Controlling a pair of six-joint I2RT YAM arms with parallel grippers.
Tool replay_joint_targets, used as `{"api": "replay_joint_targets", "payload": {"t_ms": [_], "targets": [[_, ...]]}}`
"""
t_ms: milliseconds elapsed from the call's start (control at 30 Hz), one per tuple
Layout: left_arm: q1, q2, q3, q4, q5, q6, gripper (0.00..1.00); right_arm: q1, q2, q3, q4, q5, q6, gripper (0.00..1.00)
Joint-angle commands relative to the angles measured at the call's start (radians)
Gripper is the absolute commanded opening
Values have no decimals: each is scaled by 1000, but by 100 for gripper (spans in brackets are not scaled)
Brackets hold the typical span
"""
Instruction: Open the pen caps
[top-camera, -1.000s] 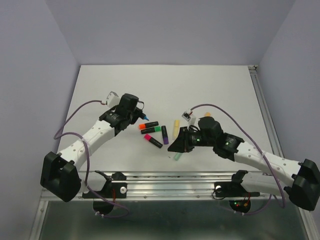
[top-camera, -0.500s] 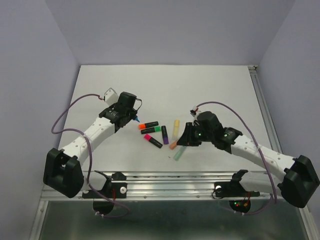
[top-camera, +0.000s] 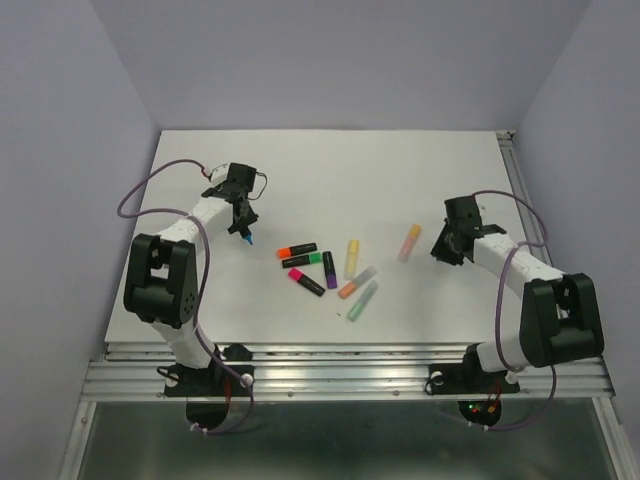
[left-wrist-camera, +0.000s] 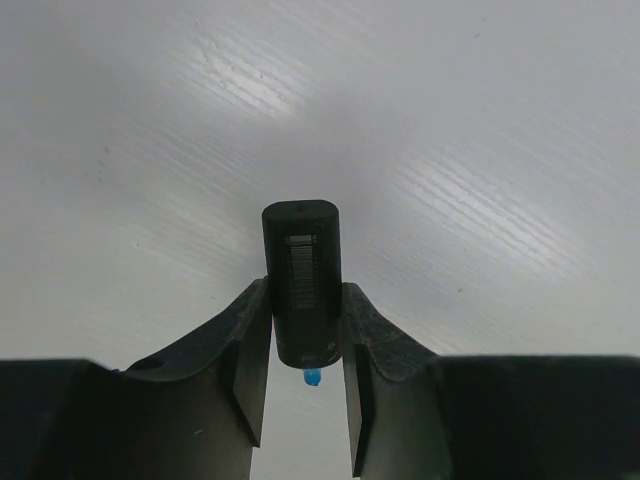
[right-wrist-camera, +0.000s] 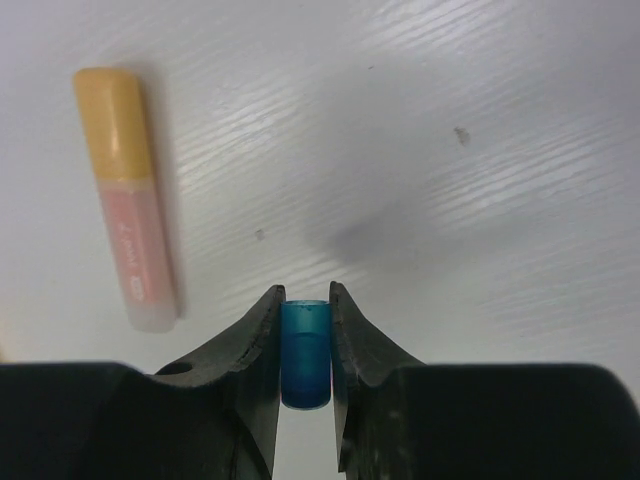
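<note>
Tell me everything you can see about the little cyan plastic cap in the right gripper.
The small cyan plastic cap is a stubby, slightly translucent tube, its far end apparently open. It is off its pen, pinched on both sides by the black fingers of the right gripper, over the white table. Nothing else visibly touches it.

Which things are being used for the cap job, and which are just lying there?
In use: cyan cap in right gripper; black pen in left gripper.
Lying there: peach pen; yellow pen; purple-capped pen; pink-capped pen; more beside them.
</note>
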Motion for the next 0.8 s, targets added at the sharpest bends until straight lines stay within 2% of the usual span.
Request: {"api": "replay_joint_targets", "payload": {"t_ms": [0, 300, 500, 600, 767], "targets": [[22, 48, 73, -37, -38, 107, 0, -28, 70, 71, -33, 173, -41, 1], [48, 140, 137, -31, -49, 136, 0, -37, 130, 111, -1, 223, -33, 1], [61, 215, 281, -22, -63, 199, 0, -57, 217, 200, 43, 181, -59, 2], [79, 275, 401, -32, -25, 237, 0, -97, 289, 275, 37, 151, -61, 2], [93, 367, 501, -58, 11, 262, 0, -114, 360, 322, 33, 142, -68, 6]]}}
